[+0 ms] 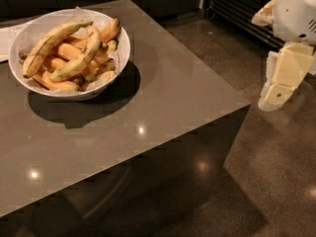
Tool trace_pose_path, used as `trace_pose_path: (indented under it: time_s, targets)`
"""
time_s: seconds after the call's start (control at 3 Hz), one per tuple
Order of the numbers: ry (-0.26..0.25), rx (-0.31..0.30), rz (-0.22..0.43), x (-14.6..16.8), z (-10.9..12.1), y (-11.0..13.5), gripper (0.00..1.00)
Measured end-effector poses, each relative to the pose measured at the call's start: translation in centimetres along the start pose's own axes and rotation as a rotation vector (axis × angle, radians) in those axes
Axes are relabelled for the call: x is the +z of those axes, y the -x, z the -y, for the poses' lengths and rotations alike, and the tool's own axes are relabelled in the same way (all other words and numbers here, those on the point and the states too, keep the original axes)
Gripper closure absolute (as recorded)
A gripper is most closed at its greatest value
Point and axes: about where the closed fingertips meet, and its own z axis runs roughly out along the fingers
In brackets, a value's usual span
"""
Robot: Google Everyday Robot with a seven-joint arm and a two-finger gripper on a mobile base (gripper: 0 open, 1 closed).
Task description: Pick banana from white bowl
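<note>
The white bowl (122, 58) stands at the far left of the brown table, lined with thin white paper and full of bananas. The banana (82, 58), curved, yellow-green and speckled, lies across the top of the pile, just right of a longer yellow-green banana (47, 46). Short orange bananas (59, 84) lie underneath. My gripper (270, 98) hangs in the air off the table's right side, beyond the table corner and well away from the bowl. It holds nothing that I can see.
The table's right corner (248, 104) lies between my gripper and the bowl. A white paper (5, 38) lies at the left edge behind the bowl. A dark slatted unit (237, 9) stands on the floor at the back right.
</note>
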Motion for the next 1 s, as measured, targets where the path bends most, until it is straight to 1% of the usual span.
trace_pose_path:
  time_s: [0.33, 0.67, 1.0]
  targets:
    - [0.004, -0.096, 0.012, 0.51, 1.16, 2.85, 0.0]
    - [-0.001, -0.101, 0.015, 0.46, 1.26, 3.09, 0.0]
    - [-0.01, -0.12, 0.018, 0.67, 1.63, 3.6, 0.0]
